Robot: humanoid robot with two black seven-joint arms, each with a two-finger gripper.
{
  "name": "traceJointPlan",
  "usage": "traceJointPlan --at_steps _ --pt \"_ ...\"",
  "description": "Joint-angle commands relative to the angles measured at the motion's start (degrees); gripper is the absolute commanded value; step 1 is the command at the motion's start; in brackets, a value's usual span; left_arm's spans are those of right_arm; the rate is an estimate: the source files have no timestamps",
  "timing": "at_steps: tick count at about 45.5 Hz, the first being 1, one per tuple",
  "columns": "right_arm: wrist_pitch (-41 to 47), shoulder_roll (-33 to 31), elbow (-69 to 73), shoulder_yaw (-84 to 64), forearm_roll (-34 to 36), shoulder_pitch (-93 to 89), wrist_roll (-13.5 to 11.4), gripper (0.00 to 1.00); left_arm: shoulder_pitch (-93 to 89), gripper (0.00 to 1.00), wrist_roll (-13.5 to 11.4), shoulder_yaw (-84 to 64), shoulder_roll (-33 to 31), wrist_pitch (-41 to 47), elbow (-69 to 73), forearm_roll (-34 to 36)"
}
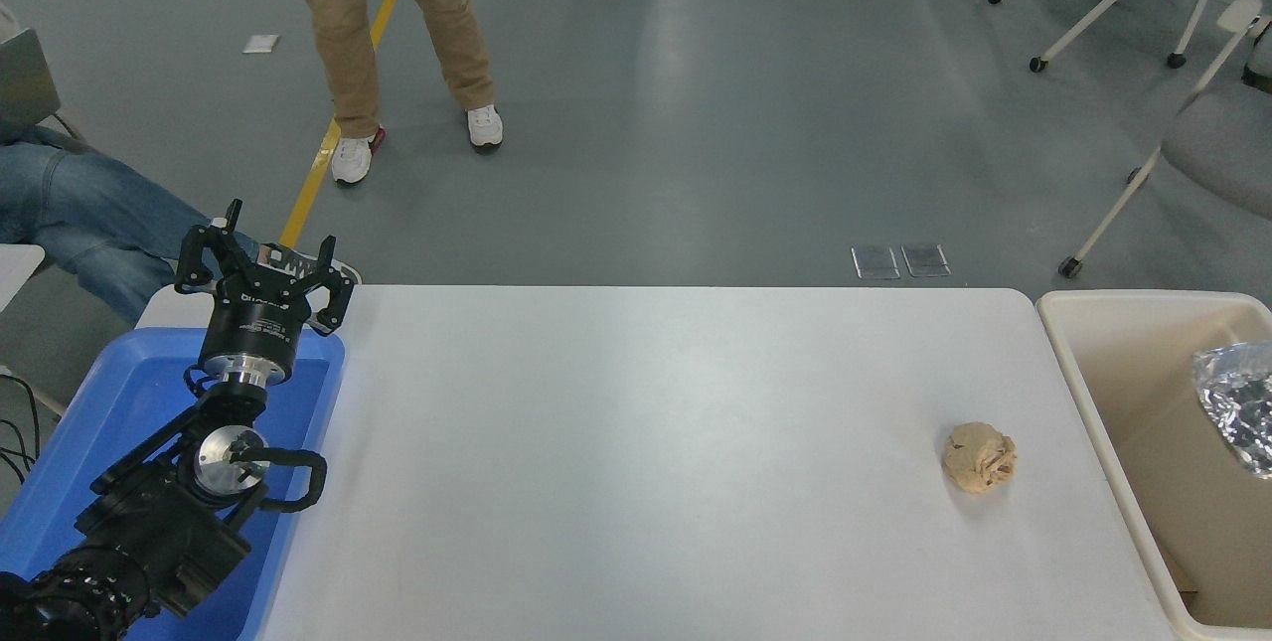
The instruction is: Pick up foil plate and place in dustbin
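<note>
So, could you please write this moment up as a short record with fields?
foil plate: at the right edge, within the dustbin's outline, partly cut off
dustbin: right of the table
left claw: open, parked over the blue tray
right claw: not in view
paper ball: on the table, near the dustbin
person: standing beyond the table

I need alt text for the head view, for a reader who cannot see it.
A crinkled foil plate shows inside the cream dustbin at the right edge of a white table. A tan crumpled paper ball lies on the table near the bin; the left gripper is parked, open, over a blue tray.
</note>
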Motion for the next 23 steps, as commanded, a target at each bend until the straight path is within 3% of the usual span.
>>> traceJointPlan --at_steps 1,13,23 --pt "0.1 0.2 0.6 0.8 0.3 -0.5 -0.1 0.96 0.0 0.99 0.0 0.0 0.0 0.0 0.0 0.0" --pt "0.8 0.9 1.0 0.0 -0.7 14.7 -0.1 1.0 0.0 0.99 0.0 0.0 0.0 0.0 0.0 0.0" --pt "0.8 7.4 6.9 -2.8 -4.0 26.4 0.0 1.0 0.0 0.99 0.0 0.0 0.0 0.0 0.0 0.0"
